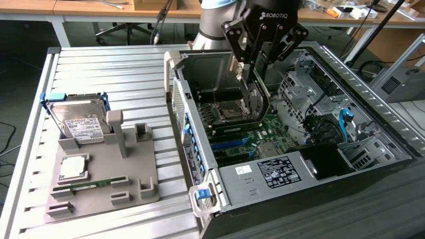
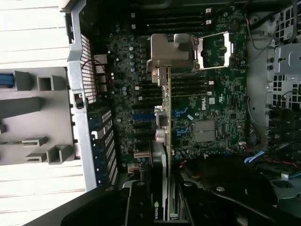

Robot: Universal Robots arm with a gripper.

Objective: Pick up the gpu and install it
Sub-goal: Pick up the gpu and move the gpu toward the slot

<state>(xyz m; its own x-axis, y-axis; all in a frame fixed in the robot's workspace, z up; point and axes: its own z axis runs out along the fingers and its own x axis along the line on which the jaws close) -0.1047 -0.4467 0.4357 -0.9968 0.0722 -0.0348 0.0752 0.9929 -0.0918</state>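
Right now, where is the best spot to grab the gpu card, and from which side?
I'd say its top edge, from straight above, as the gripper holds it. The gpu stands on edge, thin and flat, so its two faces suit a pinch, and its lower edge is free toward the motherboard.

Black claw [image 1: 251, 74] with white ROBOTIQ lettering, on grey arm [image 1: 214, 25], perhaps blue-capped.

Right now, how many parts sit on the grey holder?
3 on the grey holder: hard drive standing at the far end, silver chip midway, green memory stick nearest the camera.
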